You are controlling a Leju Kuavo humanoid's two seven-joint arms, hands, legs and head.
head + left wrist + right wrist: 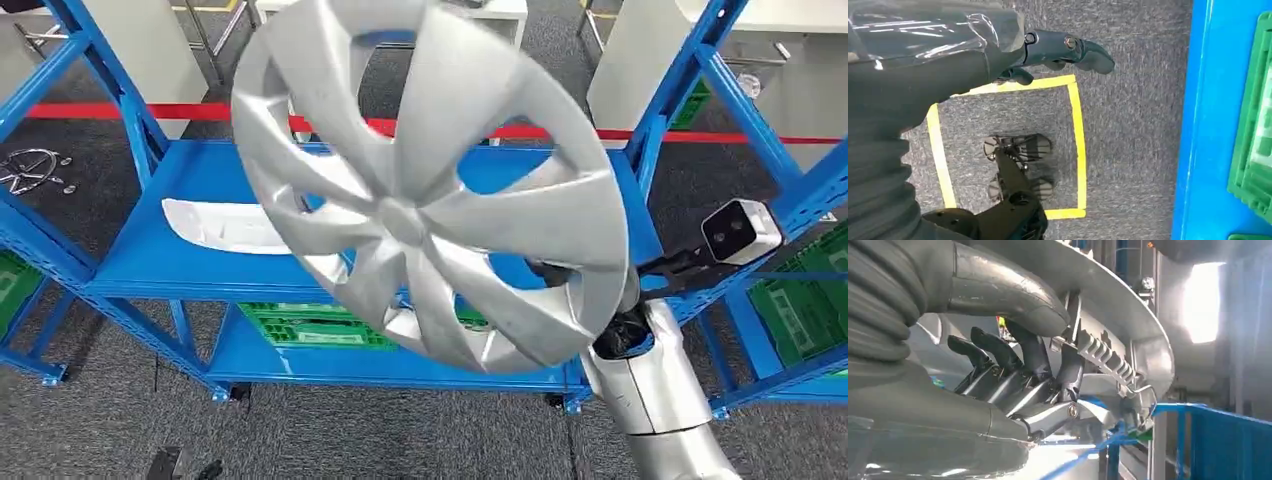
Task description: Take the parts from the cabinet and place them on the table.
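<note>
silver hubcap point(425, 185) face toward camera, tilted, right hand point(1013, 365) gripping rim

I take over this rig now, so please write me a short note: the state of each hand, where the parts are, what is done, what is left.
Right hand: grips the hubcap by its rim, raised in front of the blue cabinet.
Left hand: holds nothing, hangs over the carpet.
White part: lies on the cabinet shelf.
Done: hubcap lifted off the cabinet.
Left: place the hubcap on the table, then fetch the white part.
</note>
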